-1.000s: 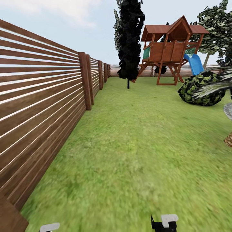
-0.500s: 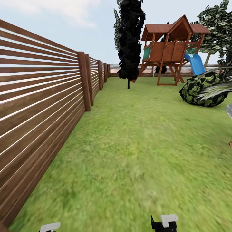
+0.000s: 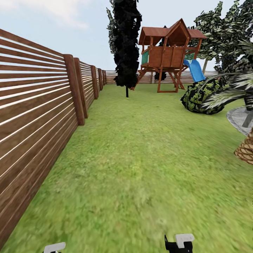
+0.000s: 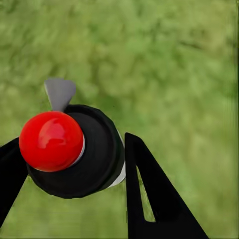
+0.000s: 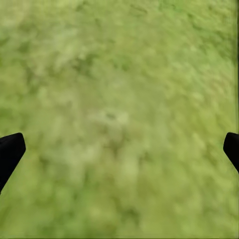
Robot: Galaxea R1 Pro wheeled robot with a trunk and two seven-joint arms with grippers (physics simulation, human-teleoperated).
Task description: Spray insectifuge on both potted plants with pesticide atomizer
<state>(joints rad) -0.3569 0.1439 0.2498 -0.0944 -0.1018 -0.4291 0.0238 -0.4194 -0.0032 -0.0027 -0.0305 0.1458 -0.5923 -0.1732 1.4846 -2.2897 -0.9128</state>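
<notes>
In the left wrist view the pesticide atomizer is seen from above: a dark round body, a red top and a small grey nozzle. My left gripper is shut on it, one black finger on each side, over grass. My right gripper is open with nothing between its fingers, only blurred lawn beneath. The garden lawn stretches ahead in the head view. A sliver of the grey stone patio lies at the right edge. The potted plants are out of view.
A brown slatted fence runs along the left. Ahead stand a tall dark tree, a wooden playset with a blue slide and a round dark bush. A palm trunk is close at the right.
The whole head view has shifted left, so the camera has turned right. The palm trunk and patio edge now show more at the right. The grippers hold as before.
</notes>
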